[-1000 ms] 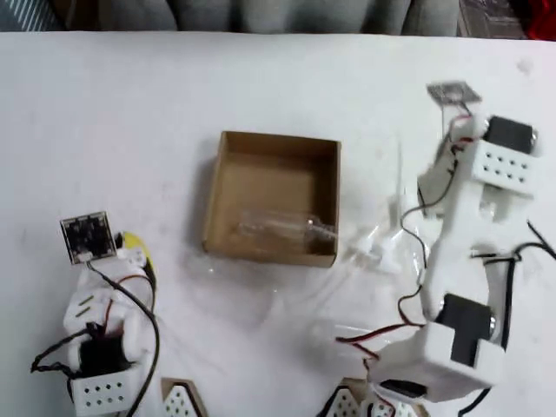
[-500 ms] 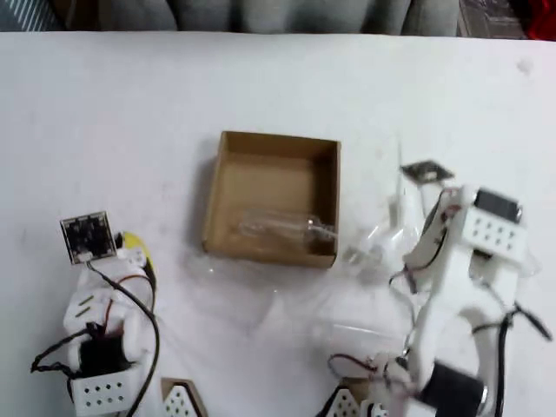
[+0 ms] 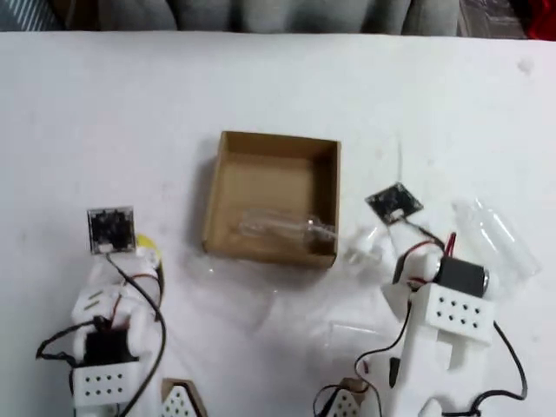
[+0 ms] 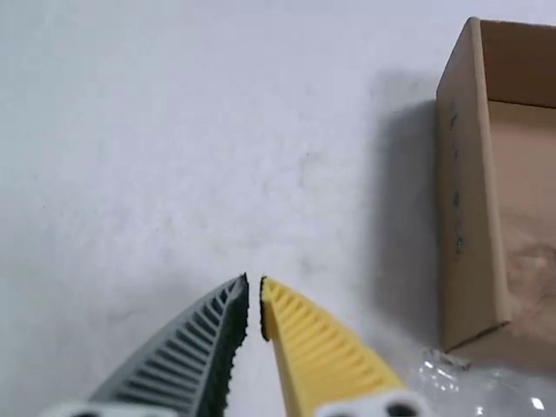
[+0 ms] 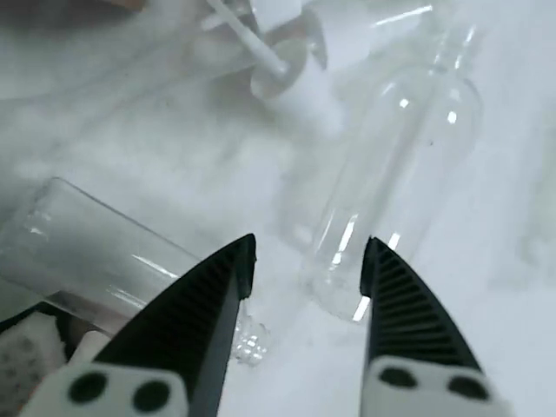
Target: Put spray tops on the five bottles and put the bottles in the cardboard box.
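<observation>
1. The open brown cardboard box (image 3: 217,193) sits mid-table. One clear plastic bottle (image 3: 282,228) lies on its side inside, against the near wall. Neither has shifted.
2. The white right arm (image 3: 443,321) was stretched out over the far right of the white table (image 3: 130,104) a second ago. It has now drawn back toward its base.
3. That retreat uncovered a second clear bottle (image 3: 495,236), lying on the table just right of the arm.
4. The right gripper (image 5: 308,256) has its black fingers spread apart and empty. A long clear bottle (image 5: 395,165) lies beyond the fingertips, a wider clear bottle (image 5: 95,248) beside one finger, and a white spray top (image 5: 282,69) farther off.
5. The left gripper (image 4: 254,300) has its grey and yellow fingers closed almost tip to tip on nothing, over bare table beside the box. That arm has edged slightly toward the box.
</observation>
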